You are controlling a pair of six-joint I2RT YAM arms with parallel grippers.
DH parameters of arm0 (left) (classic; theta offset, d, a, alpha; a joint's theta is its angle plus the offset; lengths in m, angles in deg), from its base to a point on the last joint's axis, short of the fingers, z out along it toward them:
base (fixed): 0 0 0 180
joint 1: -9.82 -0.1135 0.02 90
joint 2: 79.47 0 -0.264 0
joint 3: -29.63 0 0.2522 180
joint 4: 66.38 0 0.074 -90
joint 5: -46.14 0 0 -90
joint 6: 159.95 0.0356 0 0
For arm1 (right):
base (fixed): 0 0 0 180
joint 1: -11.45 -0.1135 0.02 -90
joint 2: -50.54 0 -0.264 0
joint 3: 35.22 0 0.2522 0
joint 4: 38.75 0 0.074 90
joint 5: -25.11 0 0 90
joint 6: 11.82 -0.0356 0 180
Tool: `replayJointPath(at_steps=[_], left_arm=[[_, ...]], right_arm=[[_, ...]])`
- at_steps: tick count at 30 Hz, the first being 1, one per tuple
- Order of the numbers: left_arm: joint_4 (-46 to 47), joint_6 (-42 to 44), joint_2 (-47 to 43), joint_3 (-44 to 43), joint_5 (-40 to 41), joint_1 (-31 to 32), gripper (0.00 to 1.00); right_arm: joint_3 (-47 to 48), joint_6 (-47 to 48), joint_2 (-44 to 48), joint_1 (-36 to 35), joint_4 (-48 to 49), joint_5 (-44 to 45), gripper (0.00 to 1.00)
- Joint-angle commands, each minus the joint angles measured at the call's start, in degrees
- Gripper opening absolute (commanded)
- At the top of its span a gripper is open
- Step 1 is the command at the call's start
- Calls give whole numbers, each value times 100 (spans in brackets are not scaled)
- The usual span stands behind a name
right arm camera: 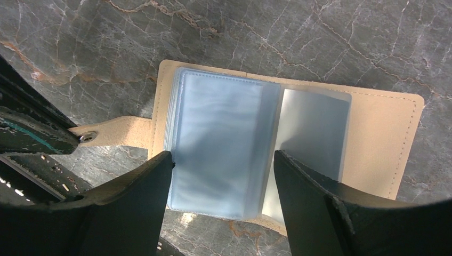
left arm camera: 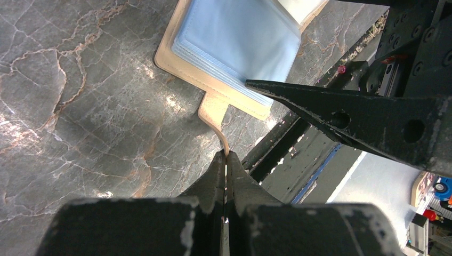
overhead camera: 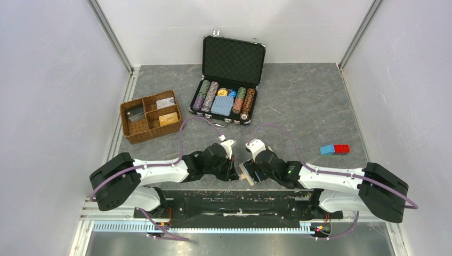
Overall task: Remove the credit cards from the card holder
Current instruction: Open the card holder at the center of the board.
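The tan card holder (right arm camera: 373,133) lies open on the grey table, its pale blue-grey sleeves (right arm camera: 218,133) fanned upward. My left gripper (left arm camera: 226,154) is shut on the holder's strap tab (left arm camera: 213,109), near the table's front edge (overhead camera: 233,169). My right gripper (right arm camera: 224,156) hovers open just above the sleeves, one finger on each side of the stack, holding nothing. No card shows inside the sleeves. Three flat credit cards (overhead camera: 168,118) lie in the wicker tray's compartments. From above, both arms mostly hide the card holder (overhead camera: 246,173).
A brown wicker divided tray (overhead camera: 128,125) stands at the back left. An open black case (overhead camera: 234,58) with poker chips and a blue deck stands behind the arms. Blue and red blocks (overhead camera: 335,149) lie to the right. The metal base rail (left arm camera: 298,160) runs beside the holder.
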State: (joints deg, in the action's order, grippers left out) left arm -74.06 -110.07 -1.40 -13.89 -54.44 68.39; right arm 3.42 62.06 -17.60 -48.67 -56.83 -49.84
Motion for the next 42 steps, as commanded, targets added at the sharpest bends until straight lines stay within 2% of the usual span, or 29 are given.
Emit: replayJointPath(at_steps=[1,7,12,18,24,29,42], left_arm=[[77,237,-158,-114,93,-18,2],[85,233,-167,-106,109,-13,2],[86,231,-172,-101,117,-12,2],[86,222,-210,-81,120,-12,2],[86,224,-237,-41,138,-18,2],[86,214,-249,-10,142,-12,2],[86,210,-266,34,160,-12,2]], right_arm=[[-36,-69,-24,-80,62,162,73],[-79,-92,-25,-111,109,105,71],[-71,-110,-50,-130,145,66,63],[-37,-164,-120,-175,16,289,67],[17,-303,-91,-211,-203,639,57],[16,-408,145,-221,-346,937,54],[119,-531,460,-224,-795,1583,56]])
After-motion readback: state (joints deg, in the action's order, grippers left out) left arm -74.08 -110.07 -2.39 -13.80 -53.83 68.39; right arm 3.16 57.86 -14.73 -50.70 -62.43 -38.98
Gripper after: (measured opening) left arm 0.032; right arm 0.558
